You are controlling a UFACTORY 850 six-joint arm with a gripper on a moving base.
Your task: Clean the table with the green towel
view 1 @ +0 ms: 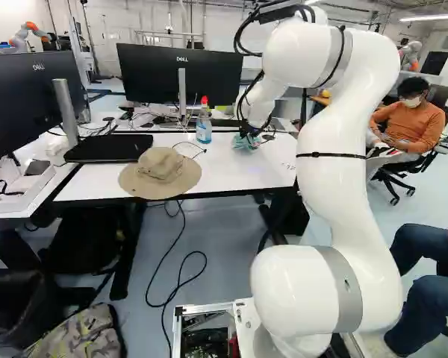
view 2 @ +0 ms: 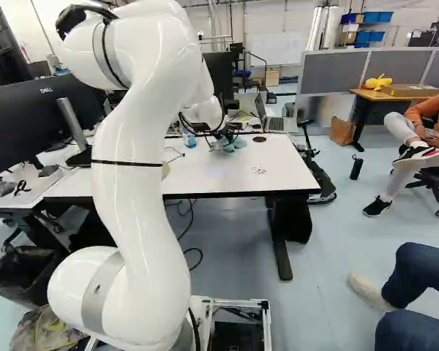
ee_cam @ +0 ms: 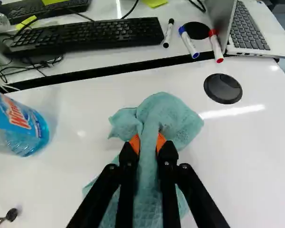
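Gripping tight, the black gripper (view 2: 223, 141) has the green towel (ee_cam: 168, 111) pinched between its two fingers, with an orange pad (ee_cam: 135, 143) on each side of it. You can see it up in the middle of the right base view, over the white table (view 2: 234, 175). In the wrist view, some of the towel puffs out in a soft lump just ahead of the gripper (ee_cam: 147, 142), and the rest runs back under the fingers, spread on the table top. The big white arm (view 1: 332, 179) stands right of the middle in the left base view.

A blue bottle (view 1: 203, 128) with a red top stands a bit left of the towel, high in the middle of the left base view. A floppy tan hat (view 1: 160, 168) sits on the table, left of the middle in that view. Behind the bottle is a big black screen (view 1: 149, 74).

Past the towel in the wrist view there is a flat black round cap (ee_cam: 223, 88), off to the side away from the bottle. Farther off, across a dark gap, are a black keyboard (ee_cam: 85, 35), three pens (ee_cam: 188, 42) and an open laptop (ee_cam: 247, 31).
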